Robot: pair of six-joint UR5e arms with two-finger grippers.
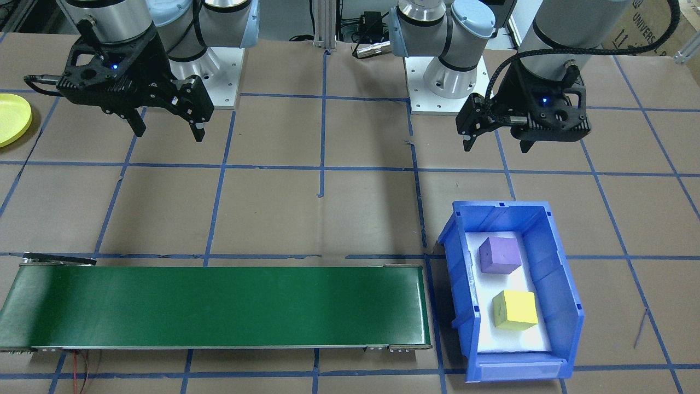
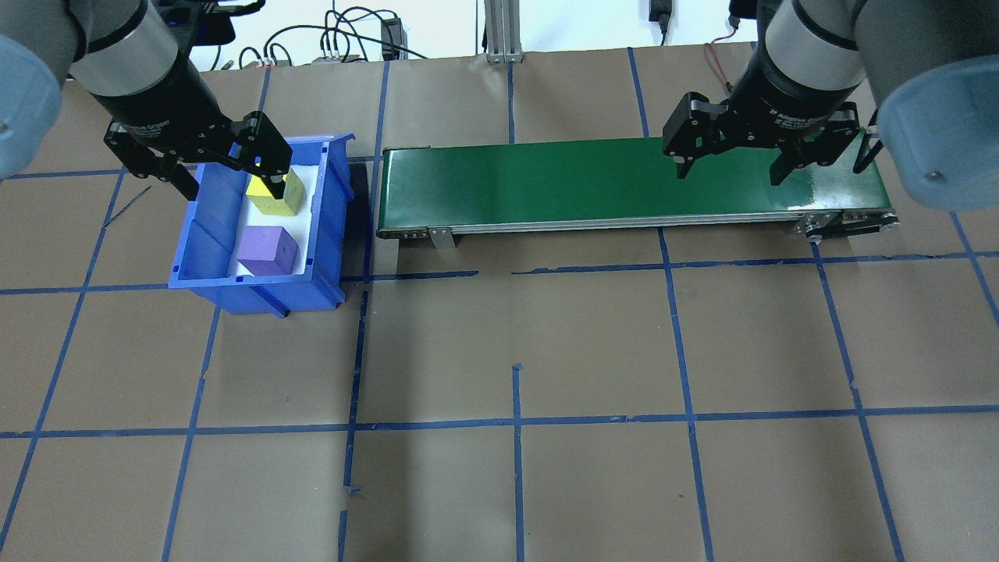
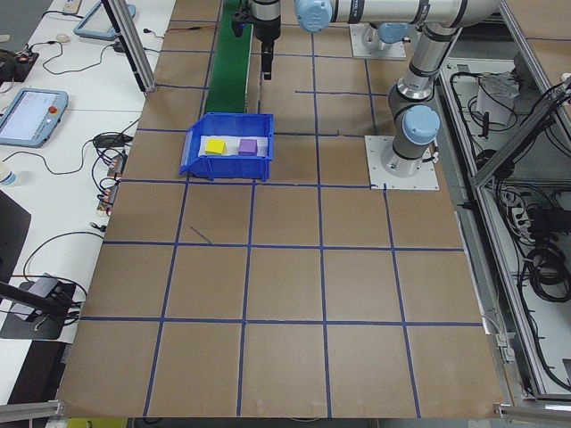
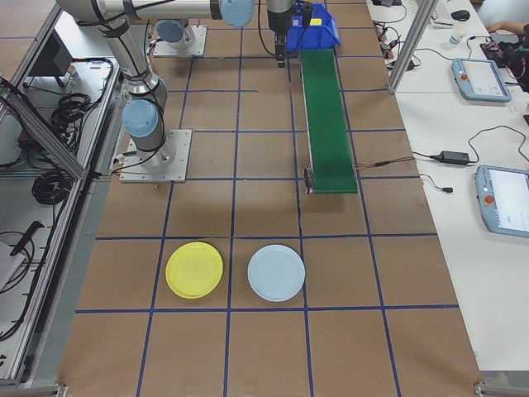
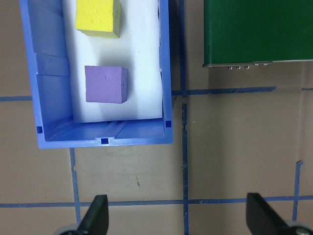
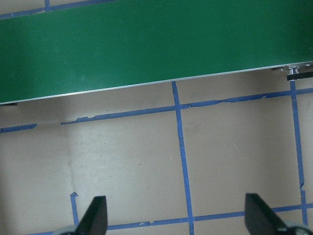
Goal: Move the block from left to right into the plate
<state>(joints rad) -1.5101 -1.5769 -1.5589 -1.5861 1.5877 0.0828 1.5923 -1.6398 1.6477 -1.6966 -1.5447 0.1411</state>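
Yellow plate [image 4: 194, 270], blue bin [image 1: 511, 290], green belt [image 1: 219, 306], purple cube [image 1: 499, 255]

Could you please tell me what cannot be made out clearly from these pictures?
- Yellow plate: front-facing view, cut off by the left edge; whole only in the exterior right view.
- Yellow cube: overhead view, partly covered by the left tool; in the left wrist view, cut by the top edge.
- Conveyor belt: right wrist view, both ends out of frame.

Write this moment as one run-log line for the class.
left gripper: open, empty | right gripper: open, empty | purple block, yellow block: in blue bin | conveyor belt: bare | yellow plate: empty
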